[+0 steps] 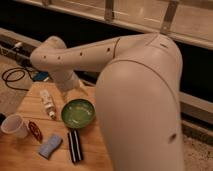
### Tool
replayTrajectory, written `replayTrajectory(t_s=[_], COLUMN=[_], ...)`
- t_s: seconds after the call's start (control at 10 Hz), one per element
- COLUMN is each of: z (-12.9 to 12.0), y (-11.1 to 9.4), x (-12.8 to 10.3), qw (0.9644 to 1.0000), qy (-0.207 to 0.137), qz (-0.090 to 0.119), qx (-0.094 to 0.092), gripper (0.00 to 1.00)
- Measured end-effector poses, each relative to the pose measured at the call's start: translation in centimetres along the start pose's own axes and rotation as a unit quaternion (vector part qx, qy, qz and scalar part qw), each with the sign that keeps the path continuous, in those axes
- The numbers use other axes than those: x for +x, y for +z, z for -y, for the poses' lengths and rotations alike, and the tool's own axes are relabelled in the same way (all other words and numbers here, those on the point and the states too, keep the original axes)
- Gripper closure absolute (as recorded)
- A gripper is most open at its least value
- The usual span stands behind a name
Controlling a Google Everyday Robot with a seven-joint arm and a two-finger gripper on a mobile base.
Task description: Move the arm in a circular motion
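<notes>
Looming over the table (20,155), the arm (135,95), its gripper (74,86) above the green bowl (78,113).

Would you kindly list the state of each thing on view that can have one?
arm: bent, raised over the table.
pincer: above the table near the green bowl, carrying nothing visible.
green bowl: upright, seemingly empty.
white cup: upright.
white bottle: lying on its side.
blue sponge: lying flat.
</notes>
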Motion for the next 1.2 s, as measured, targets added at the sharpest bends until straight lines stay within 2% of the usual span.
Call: replayTrajectory(t_s=[0.2,0.4,0.6,0.8,1.2], z=[-1.2,-1.4,-1.3,-0.2,3.1], y=[0.3,0.5,0.6,0.8,1.3], x=[4.4,10.0,12.5,13.3,11.1], qw=[0.9999,0.999,0.9977,0.9961,0.9933], qy=[0.008,0.038,0.062,0.083,0.109], qz=[-0.013,-0.024,-0.028,-0.031,-0.033], qx=[-0.004,-0.002,0.004,0.01,0.021], gripper=[0.35,0.35,0.35,0.35,0.35])
